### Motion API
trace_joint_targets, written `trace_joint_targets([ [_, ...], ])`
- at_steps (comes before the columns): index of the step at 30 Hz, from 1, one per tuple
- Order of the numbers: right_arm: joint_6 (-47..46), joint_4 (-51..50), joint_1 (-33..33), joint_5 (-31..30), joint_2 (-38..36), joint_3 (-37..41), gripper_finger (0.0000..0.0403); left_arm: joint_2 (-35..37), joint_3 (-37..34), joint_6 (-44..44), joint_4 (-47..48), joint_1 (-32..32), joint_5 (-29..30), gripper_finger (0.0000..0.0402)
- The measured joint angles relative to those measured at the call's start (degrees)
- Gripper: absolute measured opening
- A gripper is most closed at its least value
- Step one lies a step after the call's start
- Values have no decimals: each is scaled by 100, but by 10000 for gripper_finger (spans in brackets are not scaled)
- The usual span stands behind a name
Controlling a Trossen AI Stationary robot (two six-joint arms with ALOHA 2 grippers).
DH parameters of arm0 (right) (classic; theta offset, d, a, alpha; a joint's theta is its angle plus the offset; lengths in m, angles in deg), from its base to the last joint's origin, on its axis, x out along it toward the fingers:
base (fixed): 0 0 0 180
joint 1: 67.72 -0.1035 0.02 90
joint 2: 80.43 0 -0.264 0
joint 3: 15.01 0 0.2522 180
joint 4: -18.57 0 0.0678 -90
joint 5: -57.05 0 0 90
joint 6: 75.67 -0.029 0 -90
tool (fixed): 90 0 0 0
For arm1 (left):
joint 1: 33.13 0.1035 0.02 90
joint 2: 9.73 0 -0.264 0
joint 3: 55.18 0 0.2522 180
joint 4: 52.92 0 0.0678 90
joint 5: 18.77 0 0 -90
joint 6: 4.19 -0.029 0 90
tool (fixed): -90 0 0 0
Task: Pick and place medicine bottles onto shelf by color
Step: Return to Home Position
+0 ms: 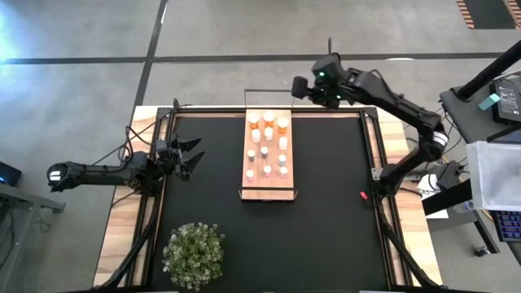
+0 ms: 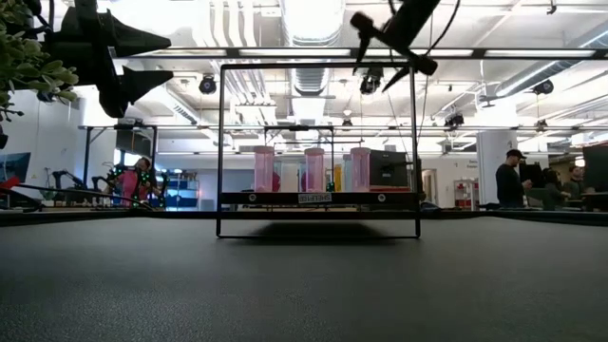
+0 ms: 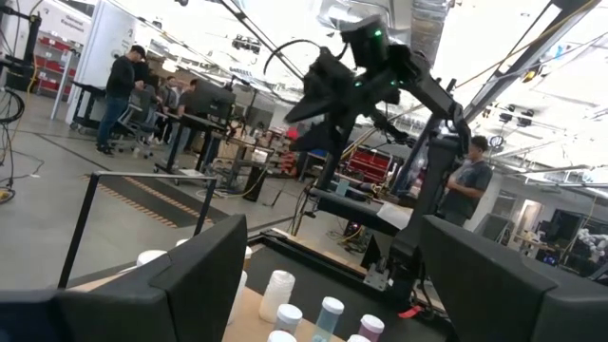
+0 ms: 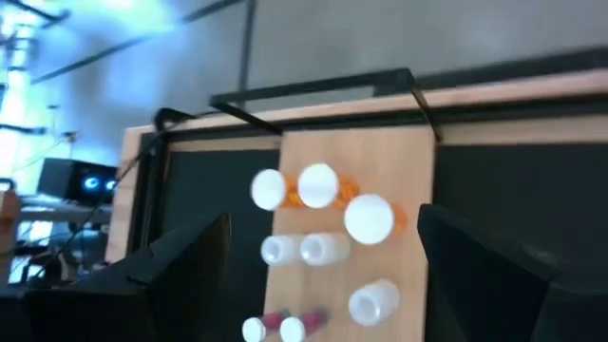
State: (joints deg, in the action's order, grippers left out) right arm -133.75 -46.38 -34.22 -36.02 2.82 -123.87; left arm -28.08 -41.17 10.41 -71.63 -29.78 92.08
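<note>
Twelve medicine bottles (image 1: 266,152) stand on the shelf (image 1: 269,189) in four rows of three. None is held and none lies on the black mat (image 1: 326,220).

The right gripper (image 1: 305,88) hangs raised above the shelf's far end. Its fingers (image 4: 185,271) are spread wide with nothing between them. Just below and ahead of these jaws stand three orange bottles (image 1: 269,119), all white-capped. One row farther from the jaws are three white bottles (image 1: 267,133). Beyond those come the last six in two rows. Red-pink shows among them, and the low view gives three pink-tinted bottles (image 2: 313,169) in the row farthest from these jaws. I cannot sort each of the six by colour.

The left gripper (image 1: 195,155) waits at the mat's left edge, also raised. Its fingers (image 3: 204,275) are apart and empty. The shelf lies straight ahead of these jaws, well apart from them across bare mat, with its long side facing them.

One potted plant (image 1: 194,254) sits to the side of the left jaws, near the table's front edge. One small red object (image 1: 364,195) lies on the mat past the shelf from them.
</note>
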Motion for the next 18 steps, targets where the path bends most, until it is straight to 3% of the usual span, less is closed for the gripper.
trace_joint_targets([
  [9, 1187, 1286, 15, 96, -1249, 1517, 329, 0, 0, -1, -1, 1, -1, 295],
  [18, 1849, 4514, 15, 193, -3067, 4306, 329, 0, 0, 1, 0, 2, -1, 295],
])
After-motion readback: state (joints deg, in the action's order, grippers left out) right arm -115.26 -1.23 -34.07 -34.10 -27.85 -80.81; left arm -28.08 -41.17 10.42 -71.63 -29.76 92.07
